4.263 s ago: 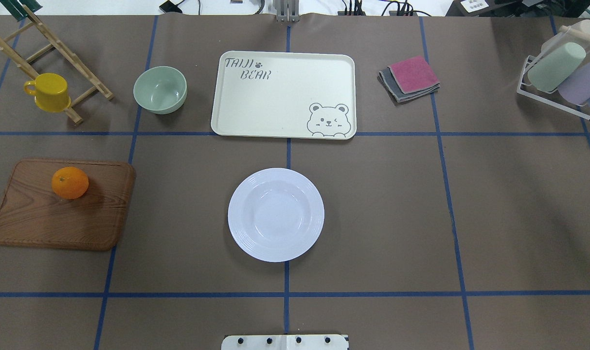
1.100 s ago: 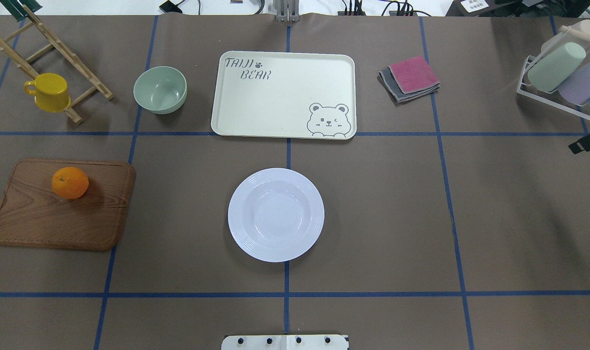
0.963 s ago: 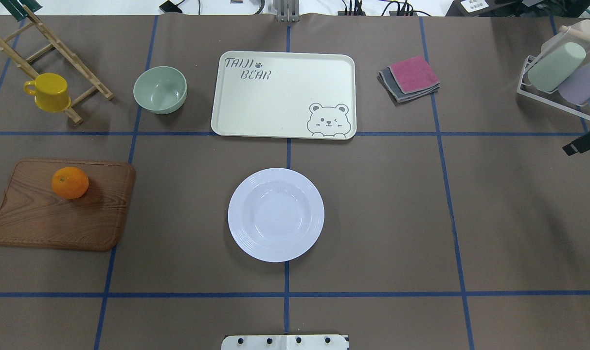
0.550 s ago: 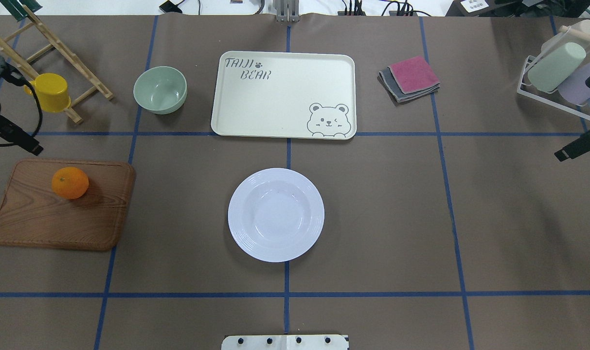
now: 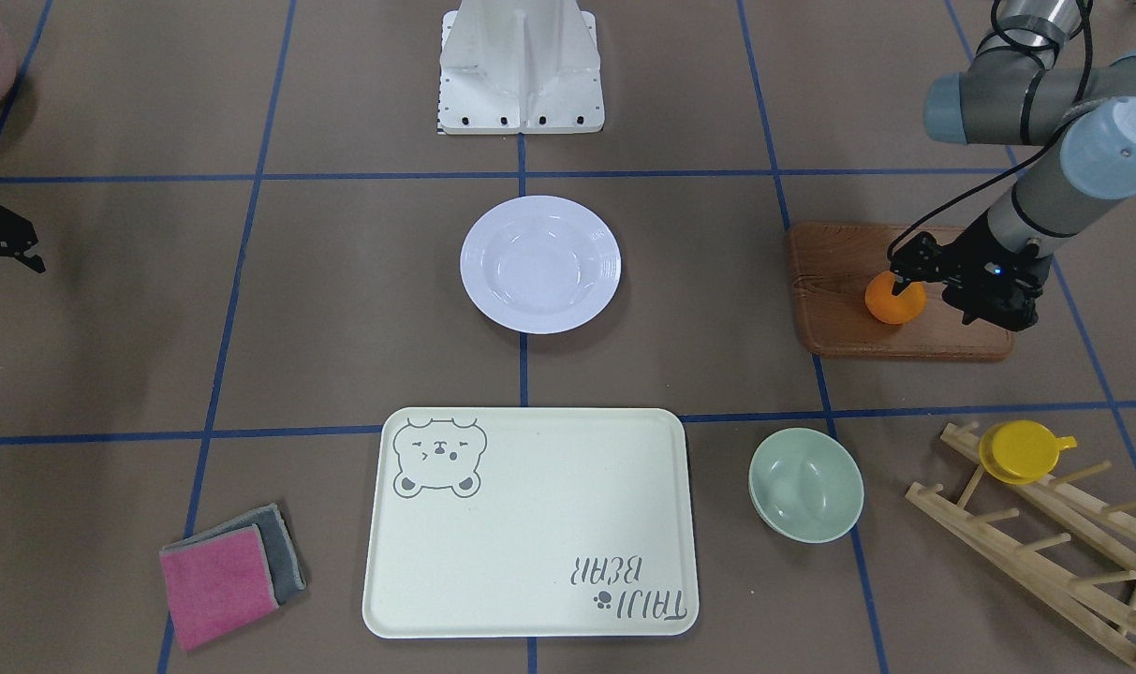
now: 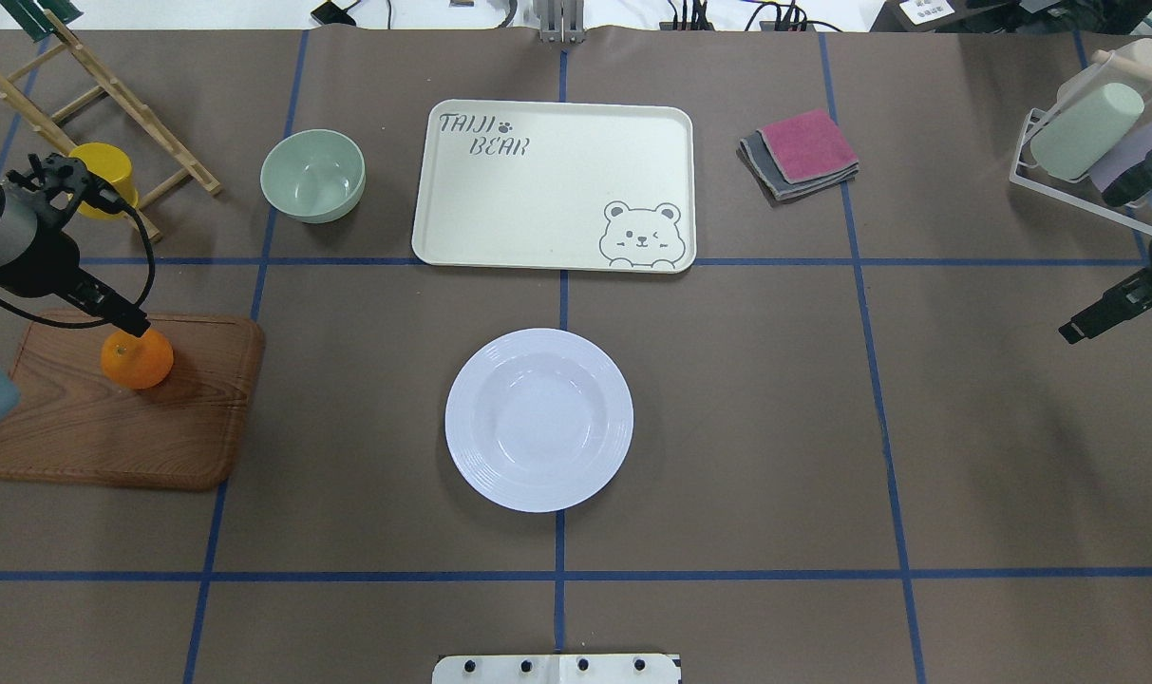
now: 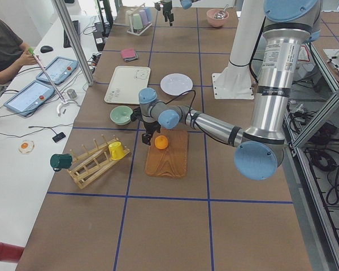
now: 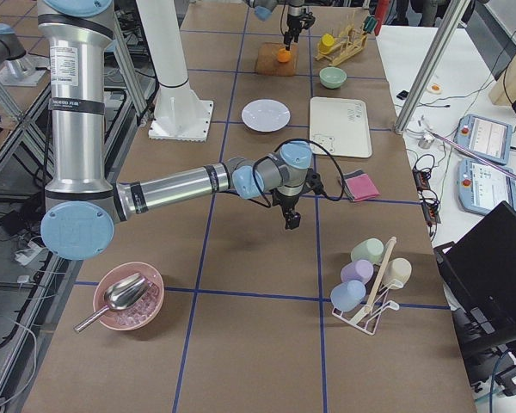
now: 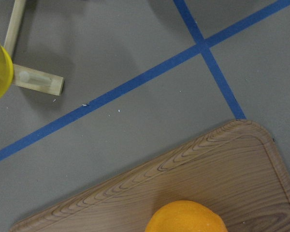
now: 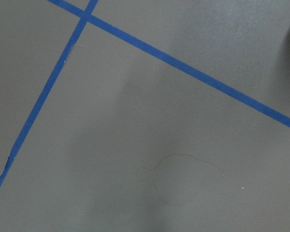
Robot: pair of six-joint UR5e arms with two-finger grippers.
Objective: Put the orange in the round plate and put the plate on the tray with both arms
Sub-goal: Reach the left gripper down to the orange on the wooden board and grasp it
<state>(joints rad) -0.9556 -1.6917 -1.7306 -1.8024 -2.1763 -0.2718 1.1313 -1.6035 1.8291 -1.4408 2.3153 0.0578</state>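
The orange [image 6: 137, 361] [image 5: 895, 301] rests on a brown wooden board [image 6: 110, 432], left of centre; the left wrist view catches its top [image 9: 186, 218]. My left gripper [image 6: 139, 330] [image 5: 897, 279] hangs just over the orange's far side, its fingers showing as one narrow bar, though open. The empty white round plate [image 6: 538, 420] [image 5: 539, 264] lies mid-table. Beyond it sits the cream bear tray [image 6: 538, 190] [image 5: 530, 524], also empty. My right gripper [image 6: 1071, 333] [image 5: 32, 264] hovers near the right edge over bare table, open and holding nothing.
A pale-green bowl [image 6: 312, 175] stands left of the tray. A wooden rack [image 6: 110, 95] with a yellow cup [image 6: 101, 161] is at the far left. Folded cloths [image 6: 803, 152] lie right of the tray. A cup rack [image 6: 1098, 142] stands at the far right.
Both arms have come into view. The left gripper swept in from the left edge to just above the orange. The right gripper slid down and inward along the right edge.
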